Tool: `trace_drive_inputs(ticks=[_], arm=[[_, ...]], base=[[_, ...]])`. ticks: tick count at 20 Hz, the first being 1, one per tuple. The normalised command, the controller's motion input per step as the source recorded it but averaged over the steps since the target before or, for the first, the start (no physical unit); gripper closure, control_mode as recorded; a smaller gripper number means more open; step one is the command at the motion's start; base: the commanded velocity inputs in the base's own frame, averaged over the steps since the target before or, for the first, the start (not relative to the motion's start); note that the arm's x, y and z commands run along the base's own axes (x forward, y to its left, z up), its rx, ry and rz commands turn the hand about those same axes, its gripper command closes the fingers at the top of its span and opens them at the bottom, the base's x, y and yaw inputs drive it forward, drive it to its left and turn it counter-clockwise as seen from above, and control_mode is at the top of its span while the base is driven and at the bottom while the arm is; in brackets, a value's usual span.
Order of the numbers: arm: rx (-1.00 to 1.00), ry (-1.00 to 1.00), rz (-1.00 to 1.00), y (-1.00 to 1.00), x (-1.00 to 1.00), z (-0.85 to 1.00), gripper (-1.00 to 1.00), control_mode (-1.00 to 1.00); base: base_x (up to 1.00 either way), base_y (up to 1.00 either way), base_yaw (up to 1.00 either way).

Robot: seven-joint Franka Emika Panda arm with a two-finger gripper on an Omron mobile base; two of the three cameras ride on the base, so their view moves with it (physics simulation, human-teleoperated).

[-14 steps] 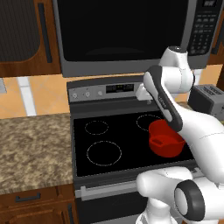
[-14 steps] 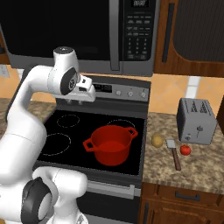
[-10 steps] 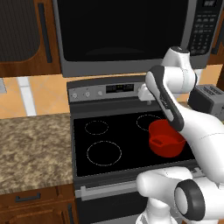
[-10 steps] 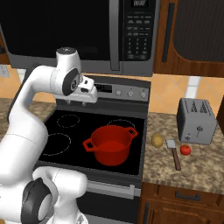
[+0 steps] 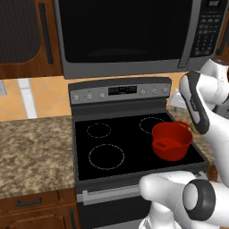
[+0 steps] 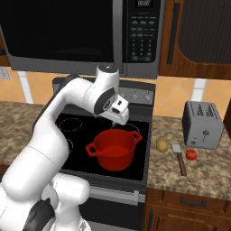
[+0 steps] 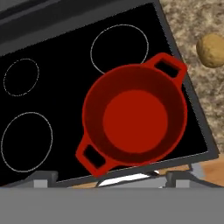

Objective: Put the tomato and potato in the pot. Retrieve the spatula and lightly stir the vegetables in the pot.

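The bright red pot (image 6: 115,149) stands empty on the stove's front right burner, also seen in the left base view (image 5: 171,140) and from above in the hand view (image 7: 135,120). My gripper (image 6: 118,121) hangs open above the pot's far rim, holding nothing; its fingertips (image 7: 43,176) stand wide apart in the hand view. On the counter right of the stove lie the tan potato (image 6: 162,144) (image 7: 211,50), the spatula (image 6: 179,159) with its grey blade toward the wall, and the red tomato (image 6: 191,154).
A black glass cooktop (image 5: 116,134) has its control panel at the back and a microwave (image 6: 90,31) close overhead. A silver toaster (image 6: 203,124) stands behind the tomato. Speckled stone counter (image 5: 31,147) lies left of the stove.
The arm has swung to the right and a little down, bringing the gripper from over the stove's back left to above the pot. The pot and the vegetables have not moved.
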Motion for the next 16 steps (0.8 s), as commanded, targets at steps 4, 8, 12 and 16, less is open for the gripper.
trace_drive_inputs(ticks=[4,8,12,16], arm=[[0.23,0.05,-0.56,-0.92,0.01,-0.71,-1.00,-1.00],[0.21,0.05,-0.59,-0.99,0.00,-0.55,-1.00,-1.00],[0.29,0.00,-0.38,-1.00,0.03,-0.04,-1.00,-1.00],[0.25,0.04,-0.24,-1.00,0.32,-0.12,-1.00,-1.00]], base=[[0.00,0.00,0.00],[0.00,0.00,0.00],[0.00,0.00,0.00],[0.00,0.00,0.00]])
